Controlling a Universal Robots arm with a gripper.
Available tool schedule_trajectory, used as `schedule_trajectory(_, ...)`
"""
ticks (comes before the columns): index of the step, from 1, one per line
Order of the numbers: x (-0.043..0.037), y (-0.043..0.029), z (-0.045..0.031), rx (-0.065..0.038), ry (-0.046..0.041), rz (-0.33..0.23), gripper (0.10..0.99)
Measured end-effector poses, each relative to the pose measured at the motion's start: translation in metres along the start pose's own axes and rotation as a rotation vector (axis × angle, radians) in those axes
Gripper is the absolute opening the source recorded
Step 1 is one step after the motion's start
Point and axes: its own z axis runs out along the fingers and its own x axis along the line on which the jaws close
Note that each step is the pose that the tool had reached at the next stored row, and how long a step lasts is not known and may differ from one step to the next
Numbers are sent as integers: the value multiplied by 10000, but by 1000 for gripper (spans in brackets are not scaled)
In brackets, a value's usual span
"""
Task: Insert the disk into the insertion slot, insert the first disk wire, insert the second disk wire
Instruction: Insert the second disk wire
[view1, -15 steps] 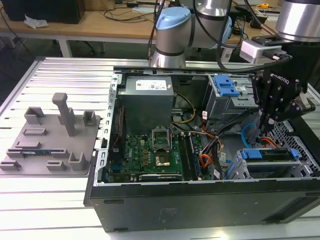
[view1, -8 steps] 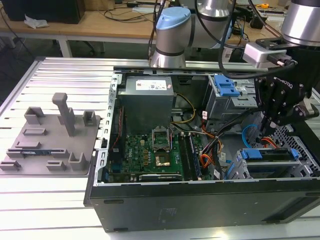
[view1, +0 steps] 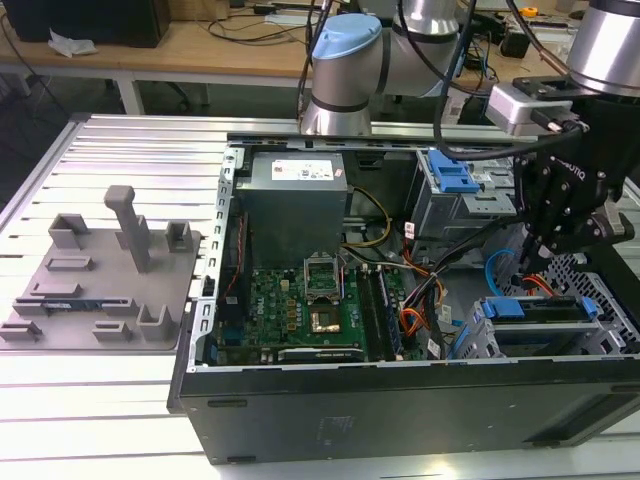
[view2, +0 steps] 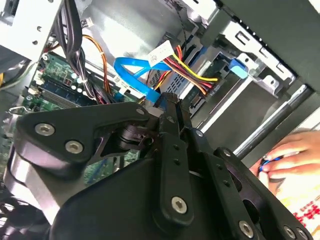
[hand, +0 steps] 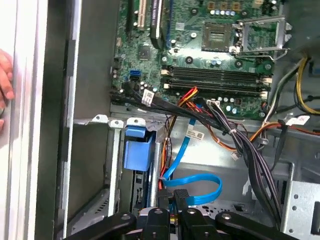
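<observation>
Gripper (hand: 172, 202) is pinching the second disk wire (hand: 192, 186) by its dark plug. Fingers are pointing toward the disk (view1: 535, 308) (already sitting in the insertion slot (view1: 600, 325)), plug just short of it

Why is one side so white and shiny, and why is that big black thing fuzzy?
In the first wrist view, light washes out the pale strip along one edge. In the second wrist view, the black hand sits so close to the camera that its near parts look soft, while the light-blue cable behind stays clearer.

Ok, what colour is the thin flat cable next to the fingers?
Light blue: the second disk wire, clearest in the first wrist view, looping just above the fingers.
</observation>
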Motion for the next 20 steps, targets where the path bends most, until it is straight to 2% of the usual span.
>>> schedule_trajectory(4,-1,0,4,-79,-32,552,161)
schedule_trajectory(8,3,-2,5,-99,-59,628,161)
schedule_trajectory(9,11,-19,10,-187,-99,617,161)
schedule_trajectory(10,17,-36,18,-340,-181,602,161)
schedule_trajectory(11,22,-55,23,-464,-289,588,161)
schedule_trajectory(12,32,-74,28,-590,-480,576,161)
schedule_trajectory(13,42,-93,31,-729,-595,562,161)
schedule_trajectory(14,52,-115,33,-872,-675,548,161)
schedule_trajectory(16,67,-150,36,-1080,-739,526,161)
schedule_trajectory(17,79,-162,38,-1143,-755,520,161)
schedule_trajectory(18,108,-172,42,-1188,-764,515,161)
schedule_trajectory(20,155,-172,48,-1212,-772,519,161)
